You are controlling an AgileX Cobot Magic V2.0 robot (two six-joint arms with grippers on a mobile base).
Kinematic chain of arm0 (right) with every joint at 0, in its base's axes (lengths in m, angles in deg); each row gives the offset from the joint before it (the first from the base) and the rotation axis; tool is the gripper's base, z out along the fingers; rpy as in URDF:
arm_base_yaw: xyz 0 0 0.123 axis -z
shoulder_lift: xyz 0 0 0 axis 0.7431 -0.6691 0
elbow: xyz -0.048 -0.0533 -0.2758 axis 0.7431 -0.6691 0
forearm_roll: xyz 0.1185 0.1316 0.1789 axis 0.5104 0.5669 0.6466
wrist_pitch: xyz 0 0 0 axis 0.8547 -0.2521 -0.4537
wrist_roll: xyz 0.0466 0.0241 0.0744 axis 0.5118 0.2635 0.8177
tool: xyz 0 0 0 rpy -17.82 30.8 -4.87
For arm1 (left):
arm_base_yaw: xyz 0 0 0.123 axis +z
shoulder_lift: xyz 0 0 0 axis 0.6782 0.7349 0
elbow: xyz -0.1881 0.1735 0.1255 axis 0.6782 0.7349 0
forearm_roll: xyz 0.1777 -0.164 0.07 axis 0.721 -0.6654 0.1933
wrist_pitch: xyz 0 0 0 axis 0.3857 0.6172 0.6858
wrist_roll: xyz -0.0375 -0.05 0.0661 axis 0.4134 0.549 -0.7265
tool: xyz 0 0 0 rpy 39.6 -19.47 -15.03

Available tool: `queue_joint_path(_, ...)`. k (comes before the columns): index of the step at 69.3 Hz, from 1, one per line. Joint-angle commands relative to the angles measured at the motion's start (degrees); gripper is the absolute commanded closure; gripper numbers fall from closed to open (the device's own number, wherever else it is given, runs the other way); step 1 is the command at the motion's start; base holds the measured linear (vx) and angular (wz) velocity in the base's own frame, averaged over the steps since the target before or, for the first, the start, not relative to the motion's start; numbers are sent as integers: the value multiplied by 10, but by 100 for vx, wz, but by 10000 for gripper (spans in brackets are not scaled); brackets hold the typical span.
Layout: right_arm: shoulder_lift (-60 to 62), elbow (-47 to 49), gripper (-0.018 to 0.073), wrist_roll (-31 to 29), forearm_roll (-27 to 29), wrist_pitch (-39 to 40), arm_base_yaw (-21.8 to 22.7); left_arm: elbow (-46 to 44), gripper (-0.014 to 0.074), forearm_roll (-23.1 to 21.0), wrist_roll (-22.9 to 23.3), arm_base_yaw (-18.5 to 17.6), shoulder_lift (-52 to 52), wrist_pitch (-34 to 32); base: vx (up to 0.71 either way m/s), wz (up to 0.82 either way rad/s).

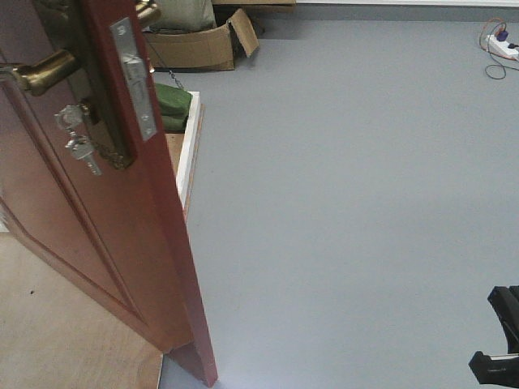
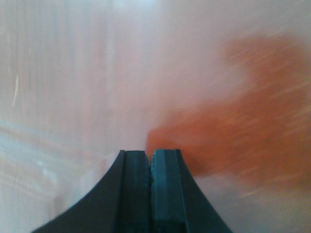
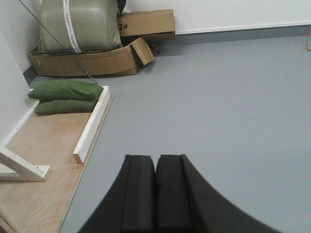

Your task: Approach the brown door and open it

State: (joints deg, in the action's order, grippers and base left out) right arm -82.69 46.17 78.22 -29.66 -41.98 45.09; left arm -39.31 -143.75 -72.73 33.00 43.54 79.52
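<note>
The brown door (image 1: pixel 122 243) stands ajar at the left of the front view, its edge toward me, with a metal latch plate (image 1: pixel 136 77), a brass lever handle (image 1: pixel 45 69) and keys (image 1: pixel 77 138) hanging from the lock. My left gripper (image 2: pixel 149 155) is shut and empty, very close to a blurred pinkish-red surface (image 2: pixel 233 126), apparently the door. My right gripper (image 3: pixel 155 160) is shut and empty above the grey floor (image 3: pixel 218 107); part of that arm (image 1: pixel 503 340) shows at the lower right of the front view.
Beyond the door lie a white wooden frame (image 3: pixel 92 124) on a plywood panel (image 3: pixel 43 160), green sandbags (image 3: pixel 65 92), and cardboard boxes (image 3: pixel 97 60) with a large sack (image 3: pixel 77 24) against the far wall. A power strip with cables (image 1: pixel 503 49) lies at the far right.
</note>
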Motion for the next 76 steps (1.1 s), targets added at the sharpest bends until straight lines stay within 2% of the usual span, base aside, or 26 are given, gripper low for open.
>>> queue_joint_path(1, 9, -1, 559, -5, -1, 45, 1, -15, 580, -56, 0, -3, -6, 23, 14, -1)
queue_joint_path(76, 9, -1, 559, -5, -1, 45, 1, -15, 580, -56, 0, -3, -6, 25, 21, 3)
